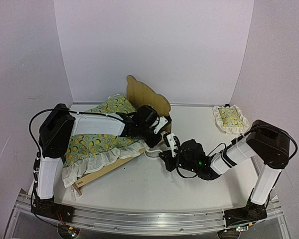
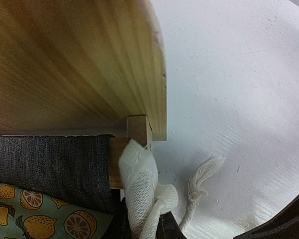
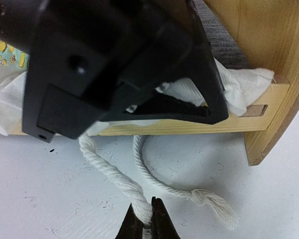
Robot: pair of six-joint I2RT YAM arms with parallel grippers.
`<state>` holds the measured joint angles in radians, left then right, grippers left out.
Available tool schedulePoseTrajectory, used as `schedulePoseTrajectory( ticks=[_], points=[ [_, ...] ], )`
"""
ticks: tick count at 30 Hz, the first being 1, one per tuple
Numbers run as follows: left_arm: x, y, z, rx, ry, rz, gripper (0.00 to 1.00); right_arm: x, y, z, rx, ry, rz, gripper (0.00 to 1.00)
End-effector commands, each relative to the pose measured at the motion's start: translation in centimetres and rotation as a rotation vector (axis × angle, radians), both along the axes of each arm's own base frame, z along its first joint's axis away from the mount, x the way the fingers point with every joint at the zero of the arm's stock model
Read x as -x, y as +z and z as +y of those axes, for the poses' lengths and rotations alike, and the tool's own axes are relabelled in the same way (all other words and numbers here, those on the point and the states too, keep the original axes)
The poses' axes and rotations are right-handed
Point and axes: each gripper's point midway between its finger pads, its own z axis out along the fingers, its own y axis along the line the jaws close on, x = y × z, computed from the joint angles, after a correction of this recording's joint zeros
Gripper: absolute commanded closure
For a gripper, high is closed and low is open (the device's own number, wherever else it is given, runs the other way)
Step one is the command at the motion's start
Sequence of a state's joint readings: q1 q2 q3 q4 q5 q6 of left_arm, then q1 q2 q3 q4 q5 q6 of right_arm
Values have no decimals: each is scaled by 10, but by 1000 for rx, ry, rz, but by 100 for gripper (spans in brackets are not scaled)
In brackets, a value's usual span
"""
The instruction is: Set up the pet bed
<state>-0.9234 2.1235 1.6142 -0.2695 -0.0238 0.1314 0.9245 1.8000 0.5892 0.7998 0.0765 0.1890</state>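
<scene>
The pet bed (image 1: 109,167) lies at the left of the table, its curved plywood headboard (image 1: 147,94) toward the back. Its grey mattress pad (image 2: 50,159) shows under a lemon-print blanket (image 1: 97,142). At the corner by the headboard (image 2: 79,64), my left gripper (image 2: 142,224) is shut on the blanket's white ruffle (image 2: 139,184). Two white cords run out from under the bed's side rail (image 3: 189,127) onto the table. My right gripper (image 3: 148,219) is shut on the thicker twisted cord (image 3: 114,174). The thinner cord's knotted, frayed end (image 3: 209,199) lies loose beside it.
A small lemon-print ruffled pillow (image 1: 230,118) lies at the back right of the table. The left gripper's black body (image 3: 114,64) hangs just above the rail, close over my right gripper. White walls stand at the back and on both sides.
</scene>
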Motion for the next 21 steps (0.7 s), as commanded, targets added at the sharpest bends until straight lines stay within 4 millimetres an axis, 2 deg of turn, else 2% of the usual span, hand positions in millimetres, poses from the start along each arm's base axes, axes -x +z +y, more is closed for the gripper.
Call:
schedulePoseTrajectory(
  ticks=[1,4,6,10,13,16,17,19,21],
  points=[
    [-53,93,-12,197,112,-197,87,-5,37,18,-92,44,32,100],
    [-53,99,-6,191,140,-158,55,-9,38,23,-85,64,97,100],
    [-47,108,-2,202,149,-130,39,-10,44,25,-109,80,129,100],
    [-32,132,16,216,200,-59,23,-3,50,31,-159,139,213,100],
    [-13,149,34,274,237,14,2,3,54,35,-203,175,284,100],
    [35,157,38,413,147,128,1,9,63,37,-262,205,356,100],
    [56,167,40,483,104,126,1,10,66,37,-280,213,382,100],
    [84,159,42,536,87,63,1,11,71,36,-311,221,432,100],
    [112,163,52,656,35,-36,4,11,75,35,-337,233,479,100]
  ],
)
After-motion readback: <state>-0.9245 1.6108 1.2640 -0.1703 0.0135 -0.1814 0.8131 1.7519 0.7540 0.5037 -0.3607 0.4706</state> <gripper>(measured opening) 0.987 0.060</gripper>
